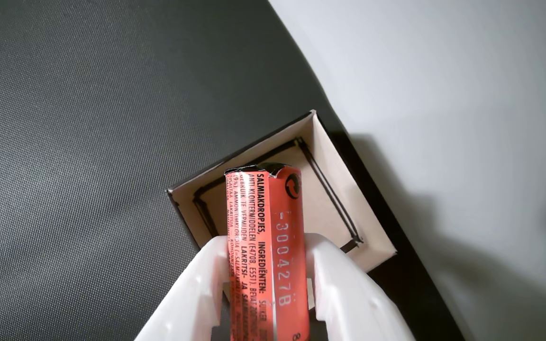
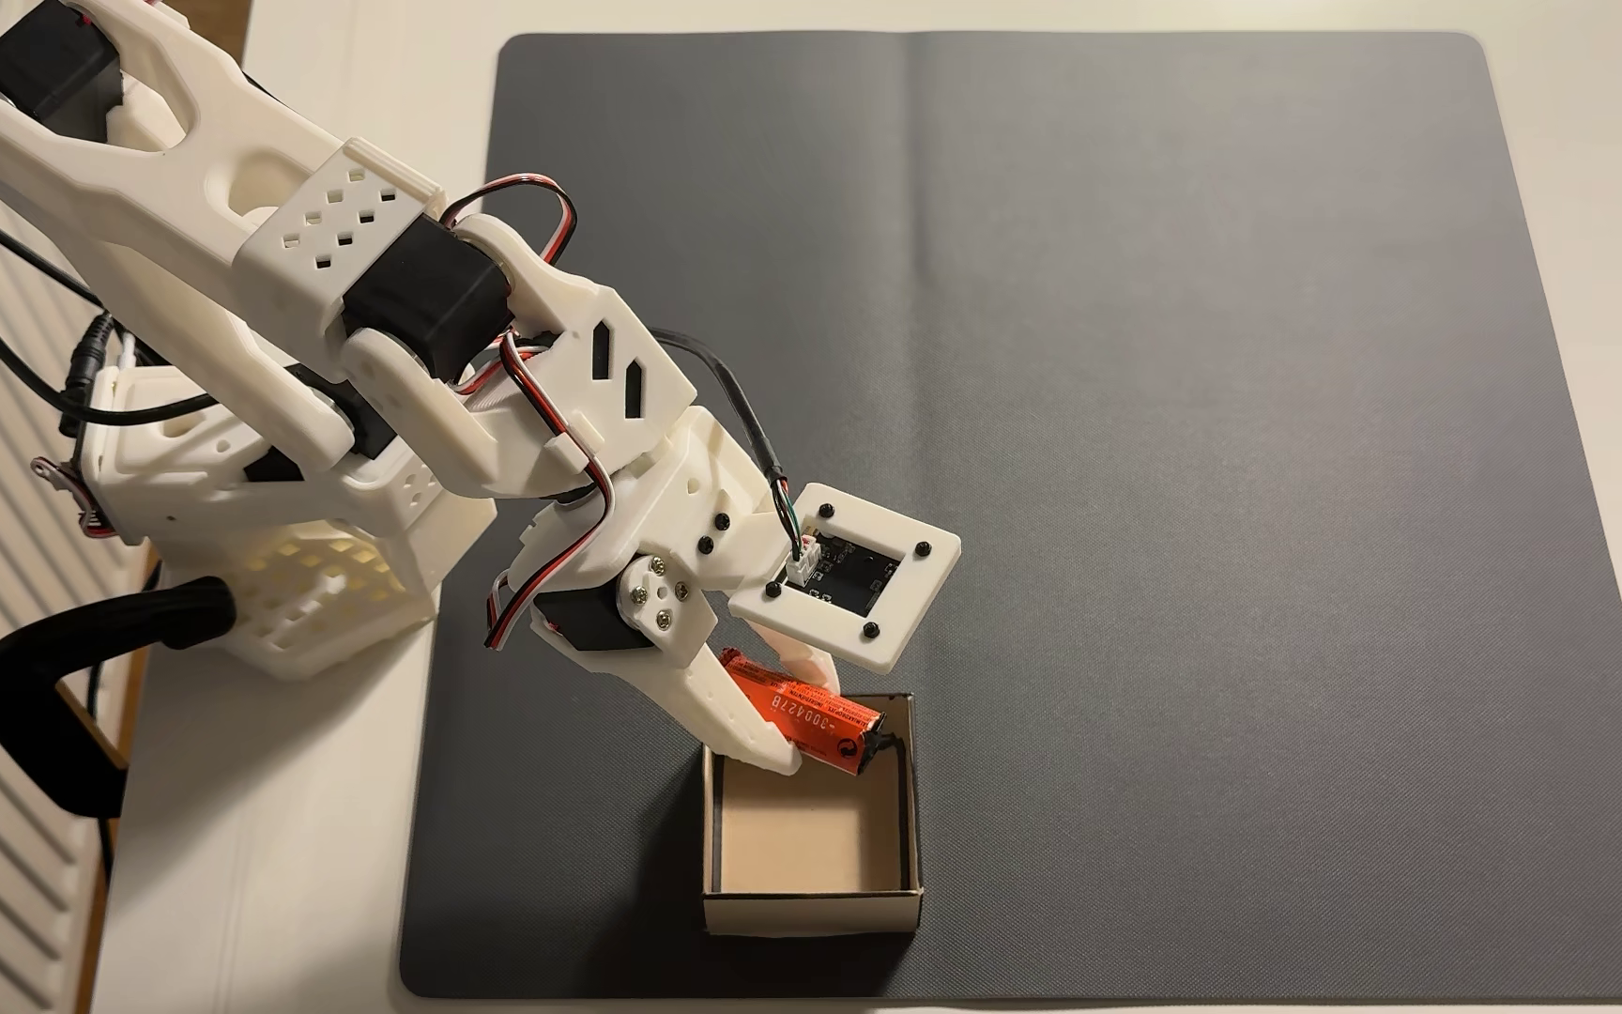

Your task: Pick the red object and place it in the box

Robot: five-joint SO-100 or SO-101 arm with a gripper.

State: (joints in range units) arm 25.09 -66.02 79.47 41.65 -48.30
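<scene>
The red object (image 1: 266,246) is an orange-red cylinder with black print and a dark end. My white gripper (image 1: 263,246) is shut on it, one finger on each side. In the fixed view the red object (image 2: 812,717) hangs tilted over the far rim of the box (image 2: 812,912), its free end above the box's far right corner, and the gripper (image 2: 802,717) holds its upper part. The box (image 1: 330,156) is small, square and open-topped, with cream walls and a tan floor edged in black lines. The wrist view looks down past the cylinder into it.
The box stands near the front edge of a dark grey mat (image 2: 1178,390), which lies on a white table (image 2: 251,829). The arm's base (image 2: 280,546) and its cables are at the left. The mat stretches flat to the right and behind the box.
</scene>
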